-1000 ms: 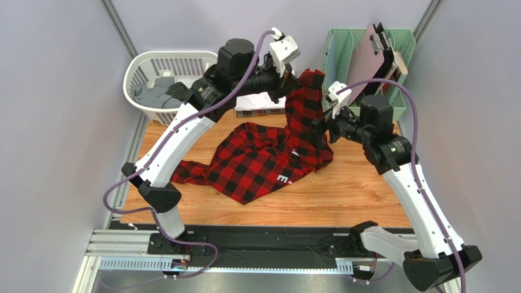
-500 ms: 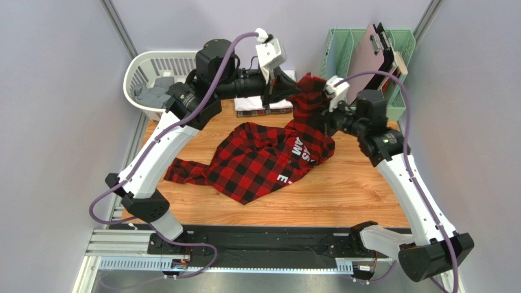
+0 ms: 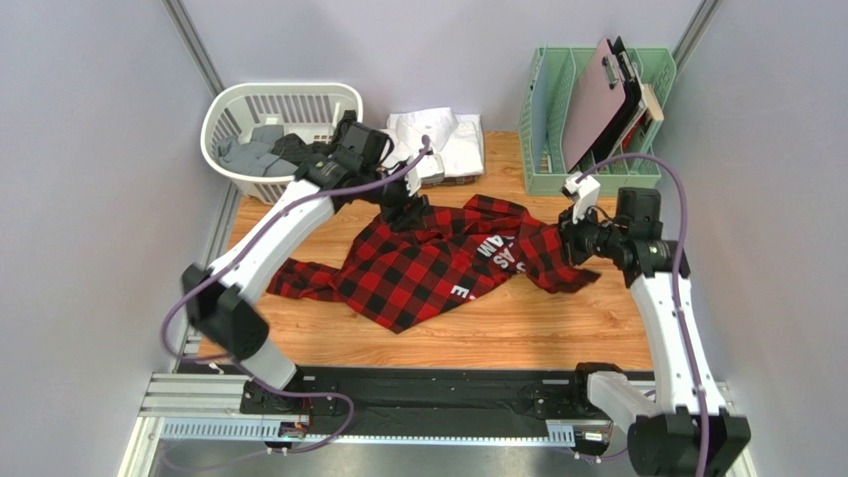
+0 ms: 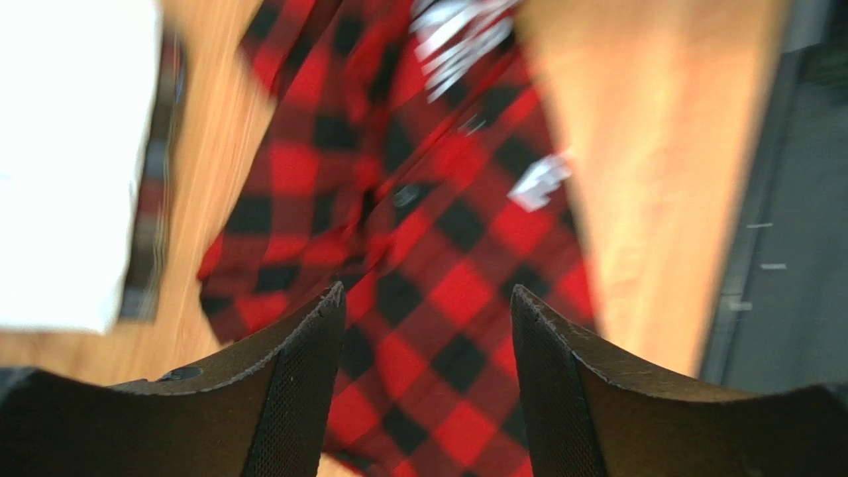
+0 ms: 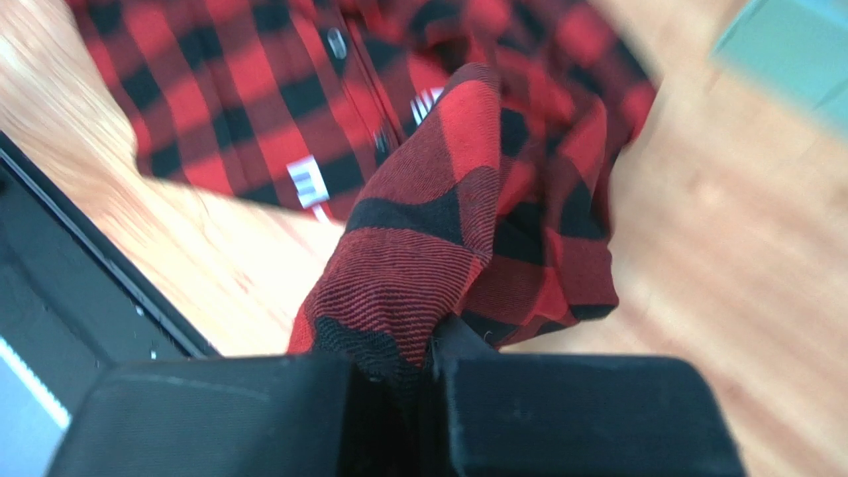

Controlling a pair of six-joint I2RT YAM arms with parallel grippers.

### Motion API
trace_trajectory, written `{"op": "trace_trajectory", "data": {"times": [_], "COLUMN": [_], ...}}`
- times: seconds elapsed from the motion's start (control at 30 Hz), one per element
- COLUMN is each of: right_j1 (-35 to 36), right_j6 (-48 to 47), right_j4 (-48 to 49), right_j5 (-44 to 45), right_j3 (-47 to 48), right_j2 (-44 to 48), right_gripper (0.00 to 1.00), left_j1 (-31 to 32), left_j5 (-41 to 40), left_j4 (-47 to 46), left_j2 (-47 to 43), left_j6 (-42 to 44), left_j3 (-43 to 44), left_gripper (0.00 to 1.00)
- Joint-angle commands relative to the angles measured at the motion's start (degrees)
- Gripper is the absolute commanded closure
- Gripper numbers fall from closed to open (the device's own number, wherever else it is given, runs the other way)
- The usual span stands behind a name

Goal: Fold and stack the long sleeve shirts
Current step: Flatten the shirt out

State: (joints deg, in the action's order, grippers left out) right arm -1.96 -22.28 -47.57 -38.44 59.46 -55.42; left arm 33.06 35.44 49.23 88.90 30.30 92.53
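The red-and-black checked shirt [image 3: 418, 268] lies crumpled on the wooden table [image 3: 557, 338], white lettering showing near its middle. My left gripper [image 3: 406, 214] hovers over the shirt's back edge, open, with only checked cloth [image 4: 438, 229] seen below the gap [image 4: 426, 298]. My right gripper [image 3: 569, 248] is shut on a fold at the shirt's right end [image 5: 428, 248], the cloth pinched between the jaws [image 5: 428, 358]. A folded white shirt [image 3: 435, 144] lies at the back, with a dark plaid edge [image 4: 149, 199] under it.
A white laundry basket [image 3: 279, 104] holding grey and dark clothes stands at the back left. A green file rack [image 3: 542, 119] with a clipboard [image 3: 602, 99] stands at the back right. A black rail [image 3: 418, 393] runs along the near edge.
My left gripper opened, let the raised shirt go and dropped to the left. My right gripper shut on the shirt and pulled its end down to the right; the shirt now lies flatter.
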Motion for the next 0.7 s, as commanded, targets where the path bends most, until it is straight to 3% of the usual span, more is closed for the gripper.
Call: {"op": "trace_trajectory", "data": {"times": [0.0,0.17,0.3,0.5,0.67], "right_j1": [-0.24,-0.24,-0.24,-0.33,-0.59], "right_j6": [-4.25,-4.08,-4.00,-3.91,-3.38], "right_j4": [-5.33,-6.48,-6.39,-6.40,-5.95], "right_j5": [5.47,6.53,7.06,7.32,7.50], "right_j3": [-0.05,0.04,-0.05,0.22,1.62], "right_j2": [-6.18,-8.13,-8.21,-9.09,-11.46], "right_gripper": [1.00,1.00,1.00,1.00,1.00], "left_j1": [-4.93,-7.39,-8.01,-7.75,-5.03], "left_j5": [-10.82,-15.75,-8.84,4.09,4.20], "left_j4": [-3.79,-2.32,3.41,3.59,7.71], "left_j2": [13.02,32.18,43.18,38.20,37.22], "left_j6": [4.41,6.87,6.43,6.34,9.94], "left_j3": [4.13,22.02,34.54,29.91,26.92], "left_gripper": [0.30,0.30,0.30,0.30,0.29]}}
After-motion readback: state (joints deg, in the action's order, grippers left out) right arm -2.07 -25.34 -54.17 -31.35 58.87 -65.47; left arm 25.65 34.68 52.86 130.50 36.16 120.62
